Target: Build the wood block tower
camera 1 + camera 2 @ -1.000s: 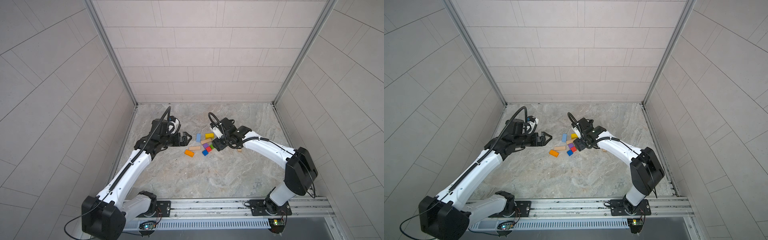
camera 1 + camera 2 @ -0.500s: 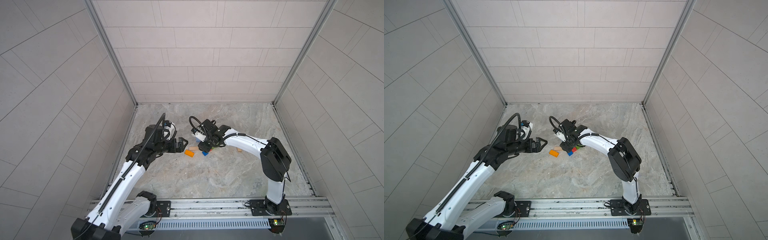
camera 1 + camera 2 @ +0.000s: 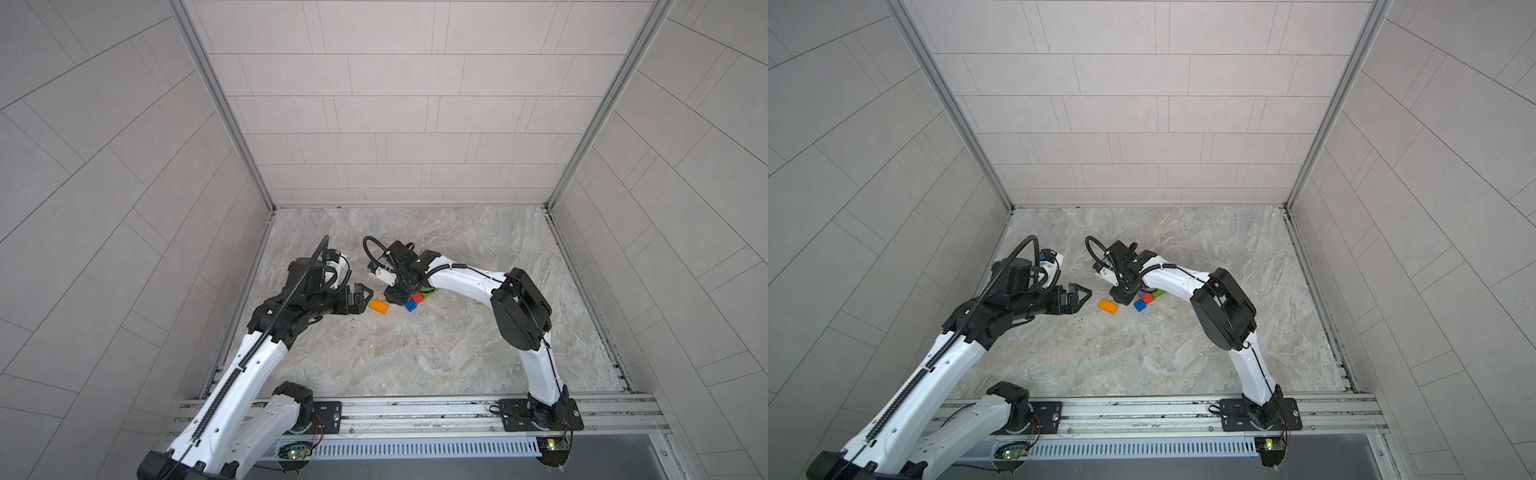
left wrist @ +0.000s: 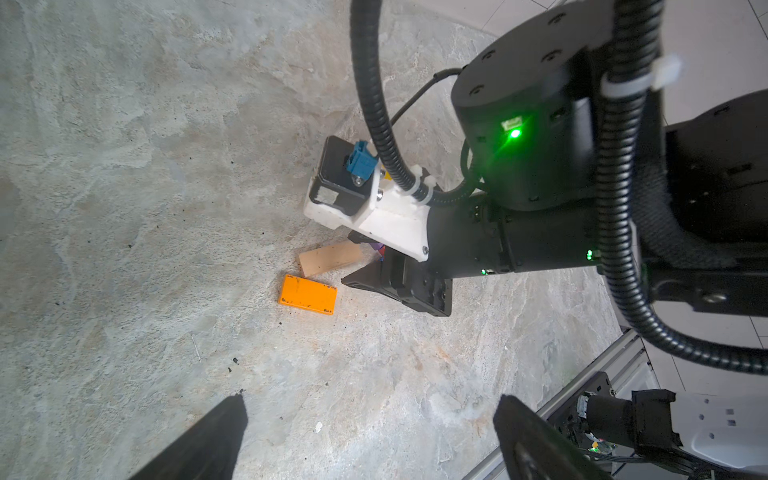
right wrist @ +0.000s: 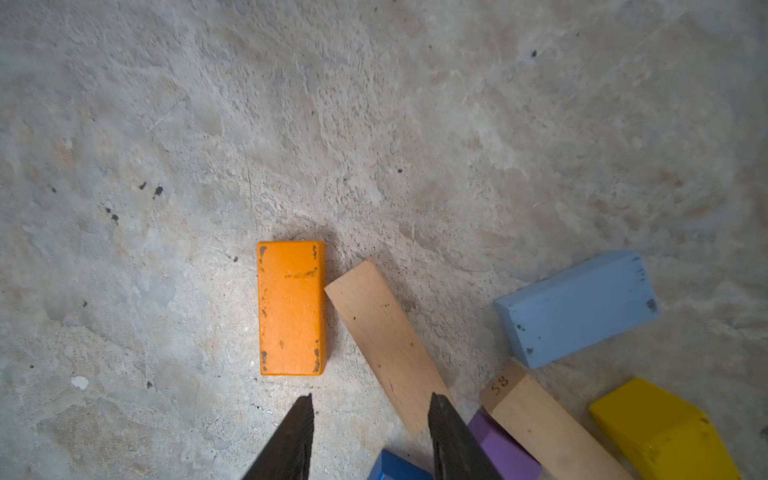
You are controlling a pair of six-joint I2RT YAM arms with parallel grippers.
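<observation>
Left of centre on the marbled surface (image 3: 415, 353), wood blocks (image 3: 1108, 306) lying loose, clustered. Leftmost, orange oblong (image 5: 291, 307), paint chipped at corners, just beside a plain tan oblong (image 5: 384, 340). Close by: light-blue oblong (image 5: 577, 307), yellow oblong (image 5: 660, 432), purple block (image 5: 503, 451), blue cube (image 3: 410, 306), red cube (image 3: 417, 297), green oblong (image 3: 430, 292). Right gripper (image 5: 370, 399) over the cluster, fingers apart, gripping nothing. Left gripper (image 4: 372, 401) wide open, farther left.

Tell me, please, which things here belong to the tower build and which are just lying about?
For the job: orange block, tan block, numbered tan block, light-blue block, yellow block, purple cube, blue cube, red cube, green block.
Just there: dark specks, tabletop, mounting rail.
</observation>
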